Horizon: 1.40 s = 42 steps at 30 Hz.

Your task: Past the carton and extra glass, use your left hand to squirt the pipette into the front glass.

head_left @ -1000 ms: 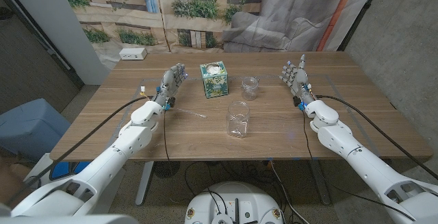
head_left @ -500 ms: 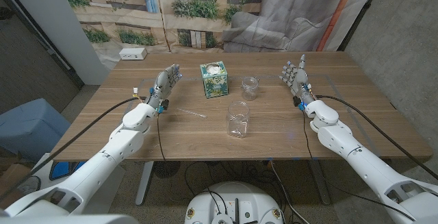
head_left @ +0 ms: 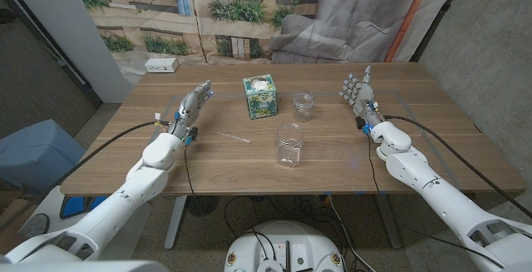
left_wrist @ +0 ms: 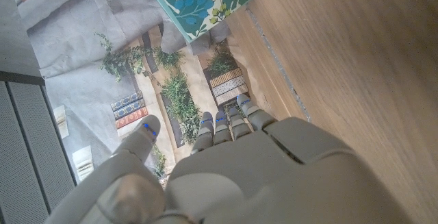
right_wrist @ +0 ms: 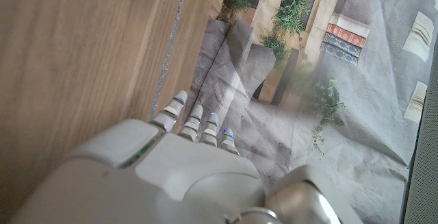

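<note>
Left hand (head_left: 192,108): left of centre, empty, fingers extended, over the tabletop (head_left: 332,151). Right hand (head_left: 360,95): right of centre, empty, fingers spread. Pipette (head_left: 233,137): lying between left hand and front glass (head_left: 289,145), centre frame. Carton (head_left: 259,96) and extra glass (head_left: 304,106): above centre.

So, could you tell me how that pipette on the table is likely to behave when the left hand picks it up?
The pipette looks thin, clear and probably light, so it may skid or roll when nudged. Lying flat on the table, it seems awkward for the left hand to pinch.
</note>
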Available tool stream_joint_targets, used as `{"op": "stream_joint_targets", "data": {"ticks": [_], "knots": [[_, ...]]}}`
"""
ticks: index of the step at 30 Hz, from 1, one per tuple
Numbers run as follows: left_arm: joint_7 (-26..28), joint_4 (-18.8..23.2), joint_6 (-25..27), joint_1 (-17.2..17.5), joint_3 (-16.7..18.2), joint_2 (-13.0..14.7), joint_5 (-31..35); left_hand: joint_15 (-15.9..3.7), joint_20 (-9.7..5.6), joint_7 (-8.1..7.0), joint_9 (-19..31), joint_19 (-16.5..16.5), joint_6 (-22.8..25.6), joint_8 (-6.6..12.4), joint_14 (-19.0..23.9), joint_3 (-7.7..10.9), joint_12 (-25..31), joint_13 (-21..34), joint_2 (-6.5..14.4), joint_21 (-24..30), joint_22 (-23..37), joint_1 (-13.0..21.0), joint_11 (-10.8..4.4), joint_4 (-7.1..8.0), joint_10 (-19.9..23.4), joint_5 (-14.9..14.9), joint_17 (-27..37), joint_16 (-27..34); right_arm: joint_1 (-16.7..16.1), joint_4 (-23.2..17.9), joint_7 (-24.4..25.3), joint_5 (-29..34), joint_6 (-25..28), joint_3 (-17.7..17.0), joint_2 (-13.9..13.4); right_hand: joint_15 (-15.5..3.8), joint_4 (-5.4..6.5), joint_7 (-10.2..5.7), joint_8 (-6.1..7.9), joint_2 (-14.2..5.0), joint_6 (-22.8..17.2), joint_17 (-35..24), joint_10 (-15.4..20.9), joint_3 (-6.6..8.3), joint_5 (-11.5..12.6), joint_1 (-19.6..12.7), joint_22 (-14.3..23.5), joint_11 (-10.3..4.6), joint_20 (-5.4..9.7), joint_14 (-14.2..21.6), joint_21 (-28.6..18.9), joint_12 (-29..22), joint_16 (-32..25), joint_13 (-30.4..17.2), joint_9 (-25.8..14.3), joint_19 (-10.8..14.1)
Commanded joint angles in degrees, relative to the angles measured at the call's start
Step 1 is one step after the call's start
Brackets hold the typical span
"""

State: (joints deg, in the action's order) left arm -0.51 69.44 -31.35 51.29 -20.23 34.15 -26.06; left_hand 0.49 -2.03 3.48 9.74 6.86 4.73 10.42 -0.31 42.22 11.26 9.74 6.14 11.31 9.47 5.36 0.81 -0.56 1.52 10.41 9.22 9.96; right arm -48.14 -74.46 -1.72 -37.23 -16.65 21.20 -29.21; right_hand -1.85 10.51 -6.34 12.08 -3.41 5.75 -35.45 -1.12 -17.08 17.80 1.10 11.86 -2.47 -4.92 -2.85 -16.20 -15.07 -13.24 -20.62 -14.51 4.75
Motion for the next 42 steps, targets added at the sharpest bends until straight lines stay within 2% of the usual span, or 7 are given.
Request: {"op": "stream_joint_targets", "data": {"ticks": [1,7,11,21,29,38,42], "knots": [[4.57,1.82,-3.37,1.7,-0.84,3.55,9.73,0.19,-0.12,0.14,0.22,-0.17,0.59,0.39,0.46,0.14,0.16,0.29,3.57,-0.19,0.18,0.93,0.08,-0.57,0.39,-0.11,0.16,0.29,0.0,0.0,0.0,0.0,-0.01,0.0,-0.01,-4.75,-0.04,-0.49,0.38,-3.36,-0.06,-0.24,0.1,-0.43,0.26,-0.01,0.29,-0.3,-0.01,-0.4,-0.29,-0.21,-0.36,-0.29,-0.08,0.34],[7.88,8.31,0.86,4.18,-0.55,6.75,14.28,0.21,-0.09,0.35,0.22,-0.19,0.83,0.38,0.83,0.49,0.13,0.28,3.95,-0.27,0.16,1.52,0.0,-1.2,0.62,-0.13,0.16,0.32,0.0,0.0,-0.02,-0.02,-0.01,-0.01,-0.02,-4.73,-0.05,-0.45,0.38,-3.34,-0.07,-0.24,-0.06,-0.43,0.26,-0.01,0.29,-0.87,-0.04,-0.44,-0.28,-0.15,-0.35,-0.29,-0.08,0.32],[9.6,11.69,2.68,5.42,-0.3,8.54,17.22,0.27,-0.13,0.45,0.22,-0.21,1.27,0.46,1.17,0.7,0.21,0.28,4.09,-0.33,0.15,1.93,-0.02,-1.67,1.08,-0.17,0.16,0.36,-0.01,0.0,-0.01,-0.01,-0.01,-0.01,-0.02,-4.82,-0.05,-0.49,0.37,-3.34,-0.05,-0.23,-0.05,-0.43,0.26,-0.01,0.29,-0.46,-0.04,-0.46,-0.28,-0.15,-0.34,-0.29,-0.08,0.31],[12.17,16.07,3.92,7.61,0.17,11.68,23.41,0.25,-0.23,0.5,0.23,-0.32,1.84,0.51,1.79,1.0,0.25,0.27,4.14,-0.44,0.14,2.66,0.03,-2.53,1.65,-0.27,0.16,0.42,-0.01,-0.02,0.01,0.0,0.0,0.0,-0.01,-4.77,-0.05,-0.5,0.39,-3.35,-0.09,-0.23,0.14,-0.43,0.26,-0.01,0.29,-0.41,-0.01,-0.46,-0.3,-0.23,-0.34,-0.29,-0.08,0.36],[14.35,17.59,2.77,8.86,0.95,14.21,29.04,-0.05,-0.34,0.08,0.22,-0.44,2.34,0.52,2.21,1.22,0.27,0.27,3.89,-0.54,0.11,3.43,-0.37,-3.63,2.21,-0.37,0.15,0.37,-0.01,-0.01,0.0,-0.01,0.0,-0.01,-0.02,-4.78,-0.04,-0.56,0.37,-3.35,-0.04,-0.23,-0.12,-0.43,0.26,-0.01,0.29,-0.39,0.02,-0.43,-0.3,-0.13,-0.35,-0.29,-0.08,0.37],[18.34,17.22,1.24,7.99,0.96,16.18,38.37,-1.95,-0.87,-1.73,0.19,0.23,4.26,0.72,4.15,1.76,0.59,0.32,3.53,-0.44,0.06,5.71,-2.6,-6.74,4.53,-0.26,0.16,0.54,0.02,0.03,-0.01,0.0,-0.01,0.0,0.0,-4.75,-0.04,-0.47,0.38,-3.35,-0.08,-0.23,0.14,-0.43,0.26,-0.01,0.29,-0.53,-0.03,-0.45,-0.29,-0.24,-0.34,-0.31,-0.09,0.33],[20.15,17.32,0.68,7.66,0.66,17.34,43.0,-3.39,-1.14,-2.84,0.22,1.84,6.18,0.94,6.06,1.97,0.88,0.38,3.06,-0.16,0.05,7.74,-3.86,-9.0,6.76,-0.07,0.18,0.66,0.02,0.05,-0.02,0.0,-0.02,0.01,0.01,-4.75,-0.04,-0.41,0.4,-3.34,-0.11,-0.23,0.28,-0.43,0.26,0.0,0.29,-0.35,-0.03,-0.45,-0.3,-0.3,-0.34,-0.31,-0.09,0.35]]}}
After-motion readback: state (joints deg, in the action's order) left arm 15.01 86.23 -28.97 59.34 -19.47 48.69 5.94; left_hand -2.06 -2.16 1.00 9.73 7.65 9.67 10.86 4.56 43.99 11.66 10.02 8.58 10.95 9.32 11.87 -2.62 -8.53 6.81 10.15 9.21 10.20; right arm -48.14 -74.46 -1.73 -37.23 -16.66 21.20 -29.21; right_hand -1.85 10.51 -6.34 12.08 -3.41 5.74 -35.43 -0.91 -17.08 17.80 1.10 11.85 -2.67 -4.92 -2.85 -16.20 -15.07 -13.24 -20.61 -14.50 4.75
